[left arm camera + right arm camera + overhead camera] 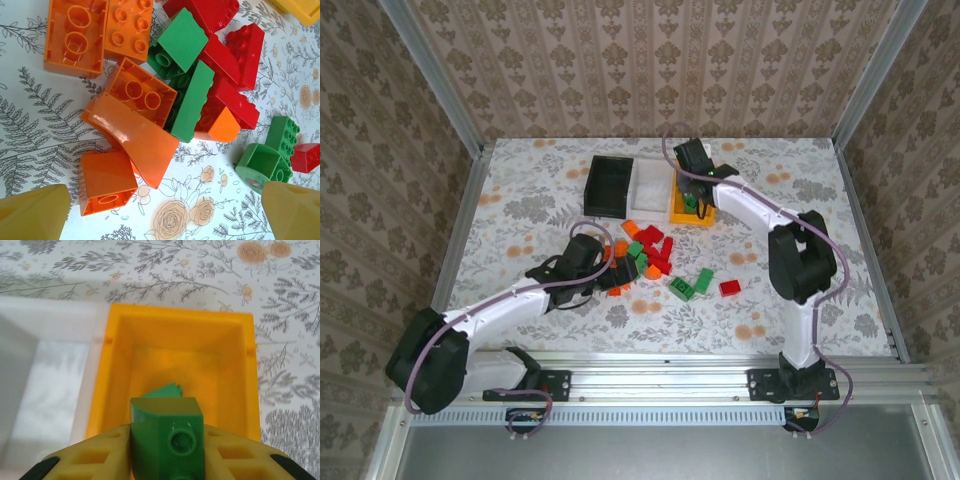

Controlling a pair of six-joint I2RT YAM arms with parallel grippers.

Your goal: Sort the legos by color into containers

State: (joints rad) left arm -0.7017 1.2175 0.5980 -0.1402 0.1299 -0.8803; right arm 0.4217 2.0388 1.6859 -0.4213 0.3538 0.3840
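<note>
The right arm [798,255] stretches far out, its right tool [167,452] clamped on a green brick [167,437] over the yellow bin [180,315]. One green piece [162,391] lies inside, below the tool. There are three bins: a white bin [50,315] sits beside the yellow one and a black bin [608,186] beyond. The left arm [500,310] lies low, with the left tool [165,212] spread wide and empty above the brick pile [165,90] on the tabletop [30,125].

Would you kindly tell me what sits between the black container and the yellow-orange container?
The white container stands between the black container and the yellow-orange container, in one row, as the top external view shows.
</note>
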